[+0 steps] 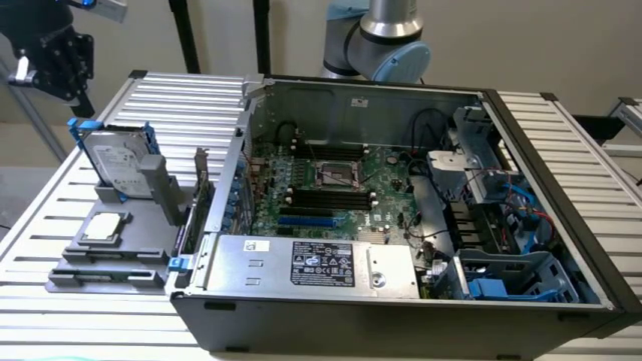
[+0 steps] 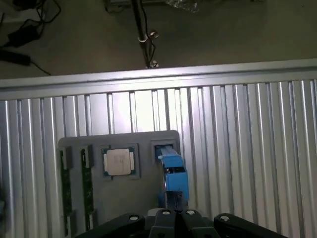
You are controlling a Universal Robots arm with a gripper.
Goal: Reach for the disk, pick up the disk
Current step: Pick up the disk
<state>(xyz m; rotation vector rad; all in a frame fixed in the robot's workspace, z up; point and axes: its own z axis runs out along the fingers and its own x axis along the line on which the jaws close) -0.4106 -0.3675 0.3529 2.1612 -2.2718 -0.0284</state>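
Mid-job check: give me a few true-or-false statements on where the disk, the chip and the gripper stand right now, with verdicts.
1. The disk stands on edge in the grey holder. True.
2. The gripper has the disk in its grasp. False: it hangs above the disk, apart from it.
3. The small silver chip lies flat in the holder. True.
4. The disk sits inside the computer case. False: it is outside the case, over the slatted table, at the exterior view's left.
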